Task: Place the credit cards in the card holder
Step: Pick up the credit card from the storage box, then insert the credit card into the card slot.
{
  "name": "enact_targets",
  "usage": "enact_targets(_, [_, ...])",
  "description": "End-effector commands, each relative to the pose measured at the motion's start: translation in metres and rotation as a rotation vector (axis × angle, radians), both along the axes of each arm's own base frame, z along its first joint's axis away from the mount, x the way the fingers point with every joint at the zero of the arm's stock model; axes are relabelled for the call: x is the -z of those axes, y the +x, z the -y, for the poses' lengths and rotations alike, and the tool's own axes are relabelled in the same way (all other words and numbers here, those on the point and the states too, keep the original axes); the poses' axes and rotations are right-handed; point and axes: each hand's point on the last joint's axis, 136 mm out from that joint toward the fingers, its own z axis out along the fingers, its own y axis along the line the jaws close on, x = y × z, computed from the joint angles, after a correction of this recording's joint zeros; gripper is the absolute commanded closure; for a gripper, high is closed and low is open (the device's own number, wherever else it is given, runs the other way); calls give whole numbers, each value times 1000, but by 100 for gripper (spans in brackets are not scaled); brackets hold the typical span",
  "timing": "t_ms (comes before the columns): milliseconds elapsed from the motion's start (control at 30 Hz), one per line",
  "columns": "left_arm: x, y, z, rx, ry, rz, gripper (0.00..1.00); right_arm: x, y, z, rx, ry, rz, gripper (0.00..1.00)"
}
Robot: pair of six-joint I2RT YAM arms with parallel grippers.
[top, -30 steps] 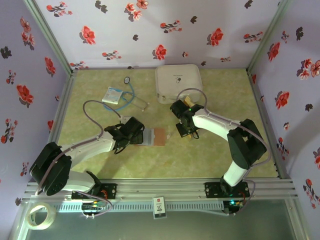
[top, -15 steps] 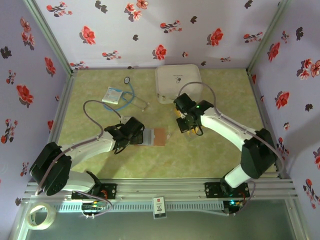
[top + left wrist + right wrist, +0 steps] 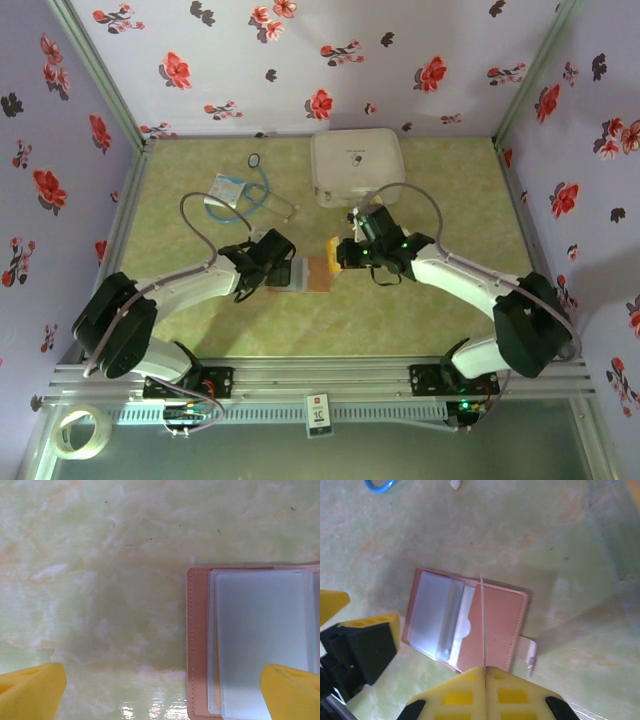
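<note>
My right end effector (image 3: 484,672) pinches one card (image 3: 482,625) edge-on over the open wallet (image 3: 495,625), which lies mid-bench (image 3: 200,310). My left end effector (image 3: 162,687), spread, hovers at its nine o'clock. I judge the card not yet slotted.

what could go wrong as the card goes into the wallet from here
1. The right gripper holds the credit card edge-on at the right edge of the card holder, not at the clear pocket, so it may miss the slot.
2. The left gripper is open and seemingly not pinning the card holder, so a push could slide it.
</note>
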Motion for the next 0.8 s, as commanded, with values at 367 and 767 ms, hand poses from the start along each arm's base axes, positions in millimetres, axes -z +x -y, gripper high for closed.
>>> enact_targets(367, [13, 5, 4, 38, 67, -27, 0, 33, 1, -54, 0, 186, -46, 100])
enact_targets(767, [28, 5, 1, 25, 90, -43, 0, 64, -5, -46, 7, 129, -80, 100])
